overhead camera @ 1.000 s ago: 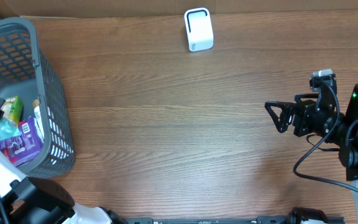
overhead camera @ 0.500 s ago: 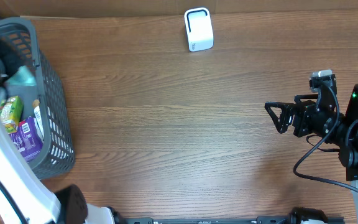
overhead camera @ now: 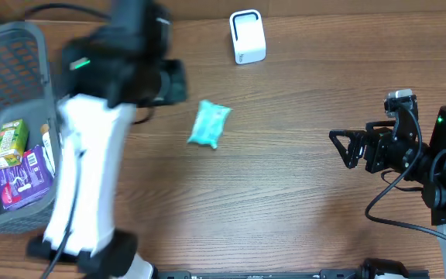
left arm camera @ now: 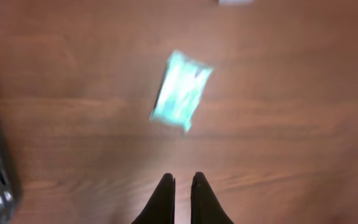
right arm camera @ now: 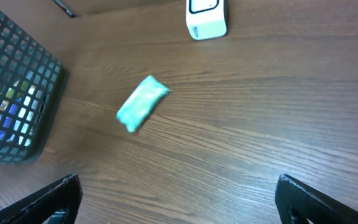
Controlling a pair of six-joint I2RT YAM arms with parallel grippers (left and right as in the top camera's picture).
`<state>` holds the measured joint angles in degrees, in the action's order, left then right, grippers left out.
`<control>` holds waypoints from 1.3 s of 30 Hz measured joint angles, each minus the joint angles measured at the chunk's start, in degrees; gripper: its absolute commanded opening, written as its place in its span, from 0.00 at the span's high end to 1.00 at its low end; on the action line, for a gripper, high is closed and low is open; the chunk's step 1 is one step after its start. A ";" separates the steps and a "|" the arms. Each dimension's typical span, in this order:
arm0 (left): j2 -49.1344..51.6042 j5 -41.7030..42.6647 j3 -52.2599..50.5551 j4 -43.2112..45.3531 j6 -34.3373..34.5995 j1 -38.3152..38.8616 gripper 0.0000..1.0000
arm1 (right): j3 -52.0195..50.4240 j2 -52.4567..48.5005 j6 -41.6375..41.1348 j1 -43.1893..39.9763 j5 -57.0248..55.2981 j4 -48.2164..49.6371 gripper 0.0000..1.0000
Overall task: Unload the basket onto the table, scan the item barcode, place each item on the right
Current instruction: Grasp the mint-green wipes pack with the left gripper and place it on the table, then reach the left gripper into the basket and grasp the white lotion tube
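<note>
Teal packet: the teal packet [overhead camera: 209, 124] is showing over bare wood on the worktop [overhead camera: 285, 201], left of centre in the overhead view. Its long axis is tilting up to the right, and neither end effector is touching it. The left wrist view is blurring it [left arm camera: 181, 92], so I cannot tell whether it is lying flat on the wood.

Left end effector: the left end effector [left arm camera: 183, 182] is hanging above the worktop. Its two dark fingers [left arm camera: 165, 199] are drawn almost together, leaving only a thin slit, and they are gripping nothing. The teal packet is showing ahead of the tips, well apart from them.

Left arm: the white left arm [overhead camera: 87, 178] is reaching up from the near edge, just beside the basket's right side. Motion is smearing it in the overhead view.

Right end effector: the right end effector [overhead camera: 345, 146] is hovering over the right side of the worktop and pointing left. Its fingers are spread wide and empty, and in the right wrist view they are showing in the two bottom corners [right arm camera: 55, 202].

Scanner: the white scanner [overhead camera: 248, 36] is standing at the far edge, up and to the right of the teal packet and apart from it.

Basket: the grey mesh basket [overhead camera: 14, 77] is sitting at the left edge, holding a green carton [overhead camera: 10, 143] and a purple pack [overhead camera: 25, 174].
</note>
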<state>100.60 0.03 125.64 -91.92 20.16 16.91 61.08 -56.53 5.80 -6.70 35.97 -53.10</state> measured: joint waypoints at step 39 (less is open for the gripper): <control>-5.53 -3.61 -20.13 11.45 -0.46 -56.65 0.12 | 0.00 0.00 0.02 0.00 0.00 -1.75 0.00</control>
<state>95.07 -3.57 105.51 -80.47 19.70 -39.75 61.08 -56.53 5.82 -6.70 35.97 -54.85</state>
